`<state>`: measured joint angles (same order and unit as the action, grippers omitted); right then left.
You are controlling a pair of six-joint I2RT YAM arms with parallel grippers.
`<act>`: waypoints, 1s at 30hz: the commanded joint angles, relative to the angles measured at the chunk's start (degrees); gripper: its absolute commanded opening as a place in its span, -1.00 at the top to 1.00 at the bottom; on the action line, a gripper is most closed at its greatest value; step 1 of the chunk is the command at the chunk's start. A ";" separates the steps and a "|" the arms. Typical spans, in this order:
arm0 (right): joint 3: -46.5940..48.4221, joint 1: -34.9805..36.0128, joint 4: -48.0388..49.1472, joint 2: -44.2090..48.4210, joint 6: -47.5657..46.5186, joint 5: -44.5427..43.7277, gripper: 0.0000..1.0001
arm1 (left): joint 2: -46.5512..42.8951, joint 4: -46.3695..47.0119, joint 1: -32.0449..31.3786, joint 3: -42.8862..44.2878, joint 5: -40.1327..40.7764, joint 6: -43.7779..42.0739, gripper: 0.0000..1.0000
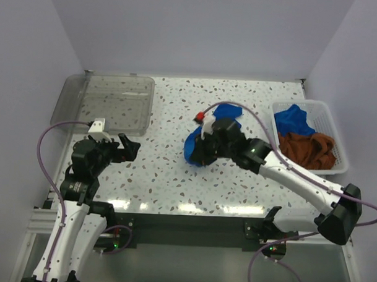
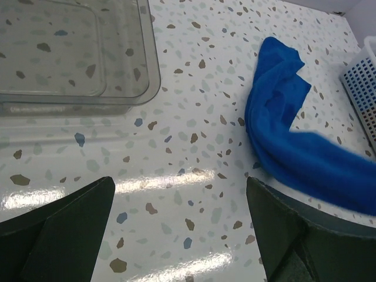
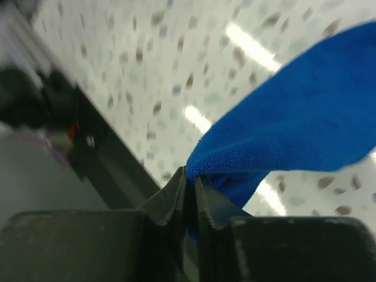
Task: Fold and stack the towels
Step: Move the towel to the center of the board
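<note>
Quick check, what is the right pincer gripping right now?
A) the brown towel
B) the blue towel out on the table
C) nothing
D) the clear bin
B: in the right wrist view the right pincer is closed on an edge of the blue towel, while the brown towel lies in the white basket.

A blue towel [image 1: 189, 150] hangs bunched, one edge pinched in the closed right end effector [image 3: 189, 179], the rest trailing beyond it; a second blue towel [image 1: 294, 120] and a rust-brown towel [image 1: 309, 148] lie crumpled, touching, well to its right.
</note>
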<state>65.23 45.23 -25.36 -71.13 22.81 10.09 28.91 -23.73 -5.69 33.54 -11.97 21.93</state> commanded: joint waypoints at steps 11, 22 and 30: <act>2.35 14.65 -17.26 -3.23 -7.69 -13.07 -0.13 | 9.84 2.28 -0.37 5.92 -8.85 1.62 -0.99; -0.46 -24.02 -2.77 -12.07 1.61 -17.13 -0.03 | 32.66 10.97 -25.23 14.00 4.31 4.43 -0.93; 2.26 -29.76 7.17 -24.05 2.85 -14.50 -0.03 | 51.59 13.18 -40.00 23.93 18.63 3.99 -0.96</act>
<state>64.93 16.29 -24.18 -93.69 23.86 -6.31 76.97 -13.89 -42.04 53.12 -1.65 25.58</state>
